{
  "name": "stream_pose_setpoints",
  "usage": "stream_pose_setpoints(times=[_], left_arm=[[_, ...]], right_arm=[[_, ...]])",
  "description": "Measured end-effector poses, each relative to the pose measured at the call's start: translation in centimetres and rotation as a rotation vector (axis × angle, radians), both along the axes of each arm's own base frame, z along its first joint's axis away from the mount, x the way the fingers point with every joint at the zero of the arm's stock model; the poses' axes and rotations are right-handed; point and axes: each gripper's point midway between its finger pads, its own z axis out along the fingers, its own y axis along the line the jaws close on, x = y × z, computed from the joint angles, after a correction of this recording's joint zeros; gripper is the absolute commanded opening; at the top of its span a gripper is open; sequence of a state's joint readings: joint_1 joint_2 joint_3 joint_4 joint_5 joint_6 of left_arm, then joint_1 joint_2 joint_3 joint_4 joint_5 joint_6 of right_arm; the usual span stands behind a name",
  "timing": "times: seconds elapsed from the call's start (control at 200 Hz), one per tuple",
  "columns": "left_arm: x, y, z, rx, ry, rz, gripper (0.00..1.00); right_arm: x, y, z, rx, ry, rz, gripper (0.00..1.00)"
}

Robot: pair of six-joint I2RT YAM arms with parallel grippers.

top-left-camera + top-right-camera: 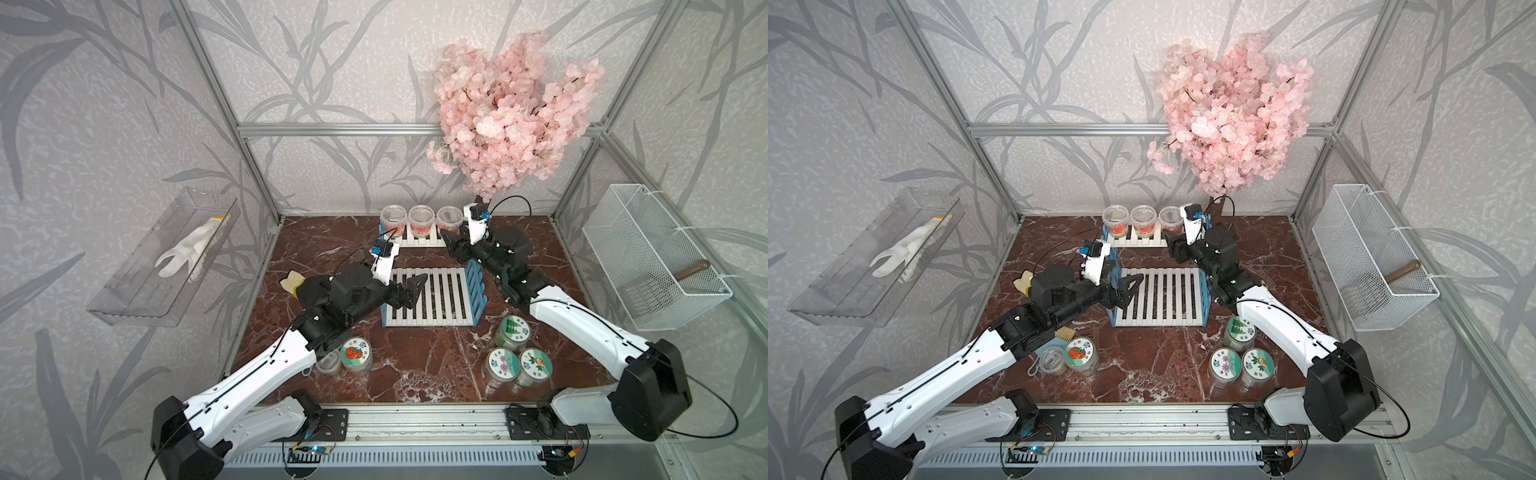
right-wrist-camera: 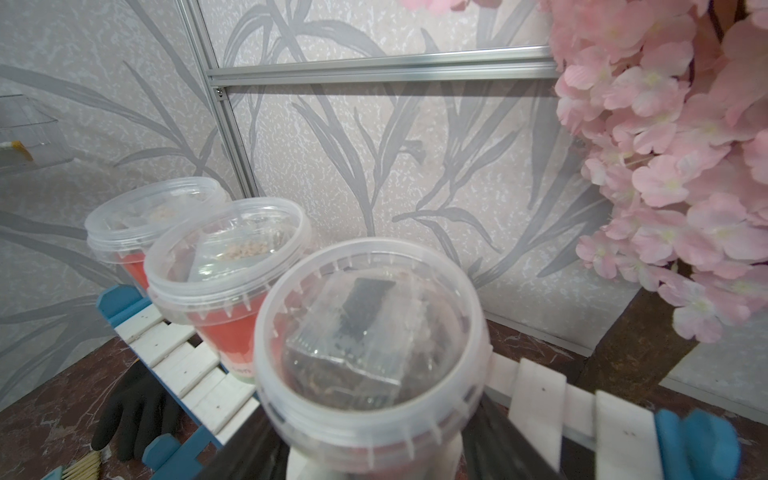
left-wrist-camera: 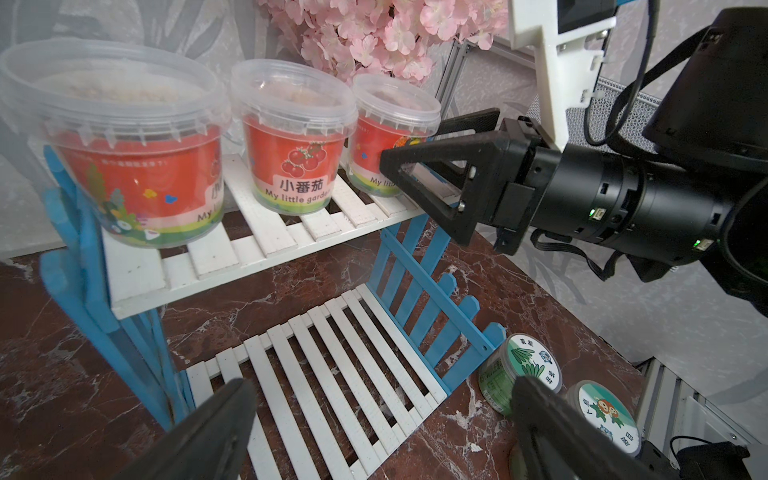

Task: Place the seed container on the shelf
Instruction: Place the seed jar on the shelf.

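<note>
The shelf [image 1: 440, 299] [image 1: 1163, 299] [image 3: 332, 374] stands mid-table, with blue side frames and white slatted boards. Three seed containers sit in a row on its upper board: clear tubs with red labels. My right gripper [image 1: 451, 243] [image 1: 1169, 245] [image 3: 411, 141] [image 2: 374, 457] is shut on the rightmost seed container [image 1: 449, 218] [image 1: 1170, 218] [image 3: 390, 133] [image 2: 370, 332], whose base appears to rest on the slats. The other two [image 1: 393, 216] [image 1: 421, 218] stand free beside it. My left gripper [image 1: 415, 286] [image 1: 1131, 289] [image 3: 382, 382] hangs open and empty over the lower board.
Three small jars with picture lids [image 1: 514, 330] stand on the marble table right of the shelf, and another [image 1: 356, 353] under my left arm. A pink blossom tree [image 1: 511, 112] rises at the back right. A wire basket [image 1: 652, 257] and a clear tray [image 1: 166, 257] hang on the side walls.
</note>
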State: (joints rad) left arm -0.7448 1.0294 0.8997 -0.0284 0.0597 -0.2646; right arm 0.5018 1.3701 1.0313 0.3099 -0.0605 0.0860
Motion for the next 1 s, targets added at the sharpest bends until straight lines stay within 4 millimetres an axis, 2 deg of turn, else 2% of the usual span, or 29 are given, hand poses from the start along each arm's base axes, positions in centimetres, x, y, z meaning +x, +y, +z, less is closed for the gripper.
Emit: stream_pose_setpoints(times=[1.0], left_arm=[[0.02,-0.16,-0.25,0.003,0.007,-0.006,1.00]], right_arm=[[0.01,0.18,0.01,0.010,0.006,0.008,0.66]])
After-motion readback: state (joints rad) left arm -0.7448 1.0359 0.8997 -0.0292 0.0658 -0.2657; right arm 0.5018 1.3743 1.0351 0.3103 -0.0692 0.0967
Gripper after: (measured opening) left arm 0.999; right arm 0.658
